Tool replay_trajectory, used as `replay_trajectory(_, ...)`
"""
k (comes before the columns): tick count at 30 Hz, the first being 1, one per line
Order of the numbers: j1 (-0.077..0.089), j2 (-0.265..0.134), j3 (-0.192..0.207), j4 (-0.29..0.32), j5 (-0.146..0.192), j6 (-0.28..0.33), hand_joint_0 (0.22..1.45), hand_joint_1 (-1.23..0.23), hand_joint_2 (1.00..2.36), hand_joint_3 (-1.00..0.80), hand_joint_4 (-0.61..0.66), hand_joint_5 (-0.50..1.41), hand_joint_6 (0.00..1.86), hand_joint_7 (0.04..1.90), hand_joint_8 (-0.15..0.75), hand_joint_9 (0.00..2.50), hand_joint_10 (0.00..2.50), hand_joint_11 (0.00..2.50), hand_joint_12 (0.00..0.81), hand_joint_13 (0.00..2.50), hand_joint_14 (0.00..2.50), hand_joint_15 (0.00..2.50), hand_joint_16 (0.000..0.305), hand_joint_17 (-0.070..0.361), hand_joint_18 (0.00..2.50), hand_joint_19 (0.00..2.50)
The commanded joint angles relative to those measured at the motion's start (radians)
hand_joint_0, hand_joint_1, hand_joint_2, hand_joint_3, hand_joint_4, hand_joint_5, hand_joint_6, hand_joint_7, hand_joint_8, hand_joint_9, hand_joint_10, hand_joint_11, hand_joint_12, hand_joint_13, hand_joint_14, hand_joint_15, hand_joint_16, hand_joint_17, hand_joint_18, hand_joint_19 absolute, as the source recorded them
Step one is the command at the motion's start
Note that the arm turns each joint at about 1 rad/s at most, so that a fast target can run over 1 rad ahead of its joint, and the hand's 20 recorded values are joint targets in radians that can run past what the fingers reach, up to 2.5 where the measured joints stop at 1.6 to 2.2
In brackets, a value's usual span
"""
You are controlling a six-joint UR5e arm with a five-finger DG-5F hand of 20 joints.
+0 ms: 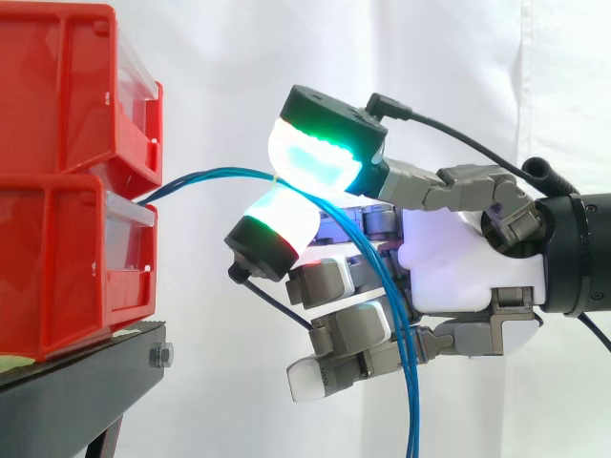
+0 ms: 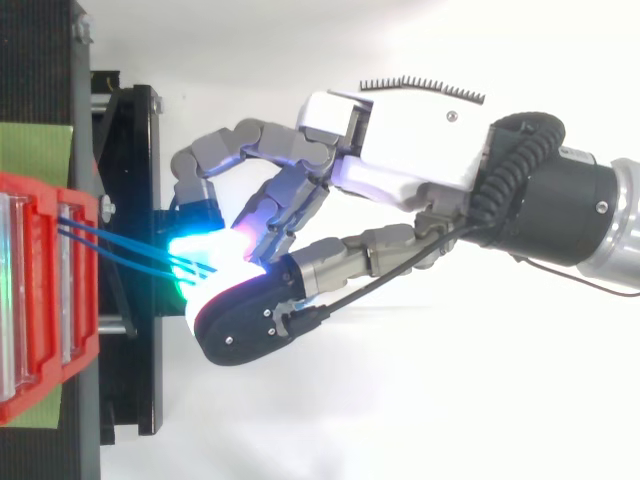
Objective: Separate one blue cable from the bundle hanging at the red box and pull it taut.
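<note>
When viewed level from the side, shows the hand (image 1: pixel 458 258), its arm at the right edge, with two fingers (image 1: pixel 315 153) clamped pad to pad on the blue cables (image 1: pixel 220 175), the upper pad glowing green and cyan, the lower one white. Leaves the other fingers bent loosely underneath, closed on nothing. Follows the strands out of the gap between the two stacked red bins (image 1: pixel 67 277) on the black stand (image 1: pixel 76 382), rightward in a shallow arch, long axis close to level, up to the pinch well clear of the bin fronts. Bends them sharply there and sends them steeply down and a little right, past the bent fingers and out through the bottom edge, long axis now near upright. Gives, in that side view, the height of things: the arch, the drop, the stacking of the bins against the white curtain (image 1: pixel 477 57). Looked at from above, adds the sideways lie instead: three or so thin strands leaving the red bin front close together, running right and slightly toward the lower edge, nearly parallel until lost in the glow of the pads. Also brings out a green sheet (image 2: pixel 35 150) lying on the stand beside the bins. Cannot tell from either view whether one strand sits apart from the others inside the pinch.
</note>
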Motion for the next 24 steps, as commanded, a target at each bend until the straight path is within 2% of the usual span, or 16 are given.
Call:
replay_trajectory(1, 0.001, 0.000, 0.000, 0.000, 0.002, 0.000, 0.59, -0.71, 1.03, -0.13, -0.04, -0.18, 0.81, 1.49, 0.243, 1.03, 0.03, 1.19, 0.315, 1.11, 0.03, 1.26, 0.044, 0.098, 0.58, 0.63)
replay_trajectory(3, 0.003, 0.000, 0.000, 0.000, 0.002, 0.000, 0.61, -0.75, 1.03, -0.09, -0.03, -0.21, 0.87, 1.41, 0.248, 1.00, 0.03, 1.20, 0.316, 1.11, 0.03, 1.26, 0.044, 0.099, 0.59, 0.61)
replay_trajectory(7, 0.003, 0.000, 0.000, -0.002, 0.002, 0.000, 0.70, -0.84, 1.03, -0.13, -0.01, -0.23, 0.88, 1.43, 0.246, 0.95, 0.02, 1.18, 0.314, 1.09, 0.03, 1.24, 0.044, 0.099, 0.59, 0.56)
replay_trajectory(8, 0.003, 0.000, 0.000, -0.002, 0.002, 0.000, 0.76, -0.86, 1.03, -0.22, -0.01, -0.23, 0.88, 1.40, 0.240, 0.95, 0.02, 1.18, 0.311, 1.07, 0.02, 1.24, 0.044, 0.098, 0.58, 0.57)
replay_trajectory(10, 0.003, 0.000, 0.000, -0.002, 0.002, 0.000, 0.78, -0.87, 1.02, -0.28, -0.04, -0.22, 0.88, 1.39, 0.235, 0.95, 0.02, 1.18, 0.313, 1.07, 0.03, 1.24, 0.043, 0.098, 0.57, 0.57)
replay_trajectory(12, 0.003, 0.000, 0.000, 0.000, 0.002, 0.000, 0.83, -0.88, 1.00, -0.46, -0.07, -0.22, 0.88, 1.35, 0.222, 0.95, 0.02, 1.19, 0.309, 1.06, 0.02, 1.24, 0.043, 0.096, 0.56, 0.56)
replay_trajectory(19, 0.003, 0.000, 0.000, 0.000, -0.002, 0.000, 0.76, -0.95, 1.00, -0.50, -0.06, -0.19, 0.88, 1.43, 0.155, 0.99, 0.03, 1.21, 0.304, 1.08, 0.03, 1.22, 0.040, 0.091, 0.61, 0.50)
replay_trajectory(22, 0.003, 0.000, 0.000, 0.000, -0.002, 0.002, 0.66, -0.97, 1.00, -0.50, -0.07, -0.16, 0.88, 1.45, 0.151, 1.04, 0.03, 1.23, 0.294, 1.10, 0.03, 1.25, 0.039, 0.088, 0.62, 0.53)
replay_trajectory(24, 0.003, 0.000, 0.000, 0.000, -0.002, 0.002, 0.60, -0.95, 1.00, -0.50, -0.06, -0.15, 0.87, 1.37, 0.156, 1.07, 0.03, 1.23, 0.302, 1.11, 0.03, 1.27, 0.039, 0.088, 0.62, 0.55)
